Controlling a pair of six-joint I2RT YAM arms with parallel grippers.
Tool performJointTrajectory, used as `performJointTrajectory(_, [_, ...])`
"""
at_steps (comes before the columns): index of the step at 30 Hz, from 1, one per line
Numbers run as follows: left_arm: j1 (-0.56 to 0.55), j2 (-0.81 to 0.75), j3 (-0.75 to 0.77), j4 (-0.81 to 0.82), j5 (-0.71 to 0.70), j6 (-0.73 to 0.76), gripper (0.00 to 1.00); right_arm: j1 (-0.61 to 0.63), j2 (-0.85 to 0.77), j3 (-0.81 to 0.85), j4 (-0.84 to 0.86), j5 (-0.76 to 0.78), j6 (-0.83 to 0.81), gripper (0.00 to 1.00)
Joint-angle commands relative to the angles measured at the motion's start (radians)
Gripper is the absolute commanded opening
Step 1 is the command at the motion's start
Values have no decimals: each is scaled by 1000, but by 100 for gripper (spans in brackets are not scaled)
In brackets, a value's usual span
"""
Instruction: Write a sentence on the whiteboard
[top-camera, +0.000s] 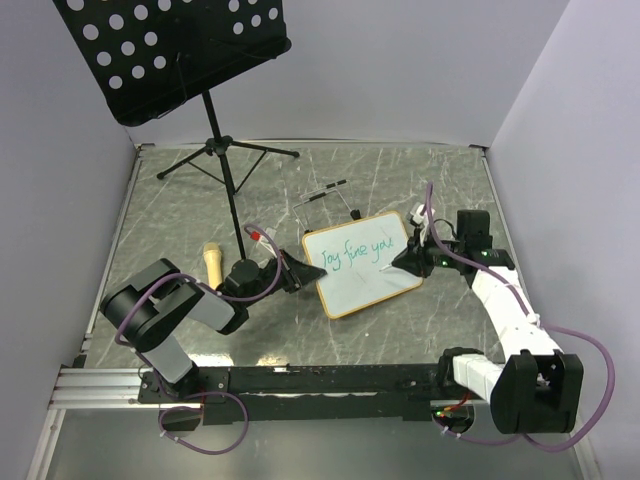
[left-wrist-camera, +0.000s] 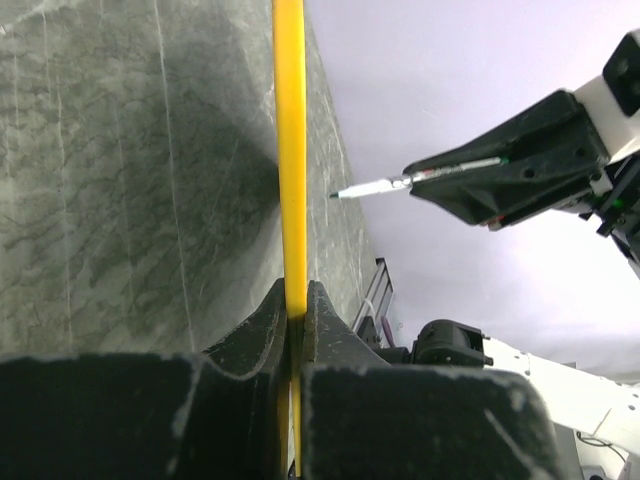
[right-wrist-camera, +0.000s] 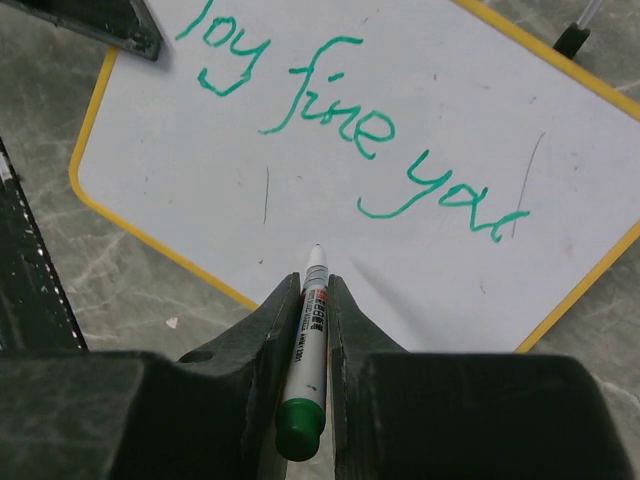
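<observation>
Left wrist: left hand (left-wrist-camera: 296, 295) clamps whiteboard (left-wrist-camera: 290, 150) edge-on, face hidden; right hand (right-wrist-camera: 316, 285) pinches green marker (right-wrist-camera: 306, 350); board's corners cropped.

Black perforated music stand (top-camera: 180, 50), tripod feet on the grey marbled tabletop (top-camera: 420, 170), far left. Small tan cylinder (top-camera: 212, 262) lying left of centre. Thin wire rack (top-camera: 325, 190) mid-tabletop.

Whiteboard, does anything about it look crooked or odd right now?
Yes. The whiteboard is held skewed above the table, its left rim clamped by the left end effector. The green writing wanders unevenly, and two thin grey stray strokes mark the white surface.
</observation>
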Motion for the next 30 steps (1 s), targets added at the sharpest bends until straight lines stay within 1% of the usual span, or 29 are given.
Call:
performJointTrajectory(1, [-2,-42,30,233,-40,3,1,7,-19,-12,16,-12,-62,0])
performJointTrajectory(4, [-2,-37,30,240,-40,0,1,10,13,-7,24,-8,-66,0])
performJointTrajectory(6, [-2,-39,27,242,-43,0,1,41,10,-18,42,-3,-56,0])
performJointTrajectory(13, [-4,-23,29,257,-34,-5,1,102,5,-42,157,72,-2,0])
performJointTrajectory(18, [-5,-20,30,263,-28,-5,1,111,16,-51,203,92,21,0])
performJointTrajectory(30, [-7,-16,33,273,-23,-5,1,121,55,-33,167,83,4,0])
